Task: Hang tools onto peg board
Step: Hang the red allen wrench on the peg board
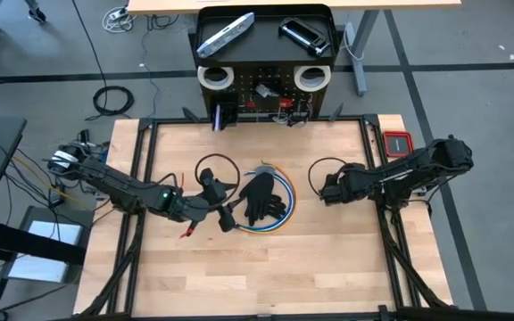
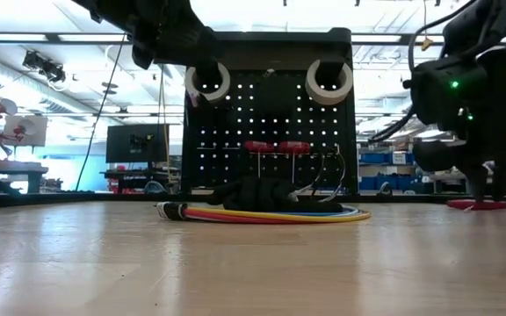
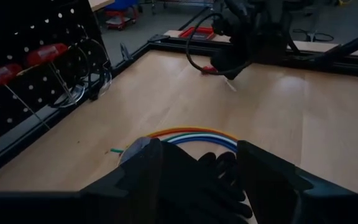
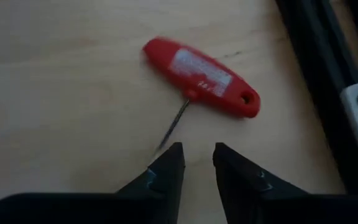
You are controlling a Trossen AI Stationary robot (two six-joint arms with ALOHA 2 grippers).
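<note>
A red T-handled tool (image 4: 201, 76) lies flat on the table, its thin shaft pointing toward my right gripper (image 4: 197, 155). That gripper hovers just above it, pointing steeply down, its fingers a narrow gap apart with nothing between them. A black glove (image 1: 261, 198) lies on a coil of coloured wires (image 2: 262, 213) at the table's middle. My left gripper (image 1: 228, 214) hangs open above the glove's left side, clear of it. The peg board (image 1: 266, 94) stands at the far edge with two white tape rolls (image 1: 214, 78) and red-handled tools (image 2: 275, 147) hung on it.
The board's top tray holds a silver flat bar (image 1: 226, 36) and a black clamp (image 1: 303, 36). A red square object (image 1: 398, 141) sits beyond the table's black frame (image 1: 373, 160) at the far right.
</note>
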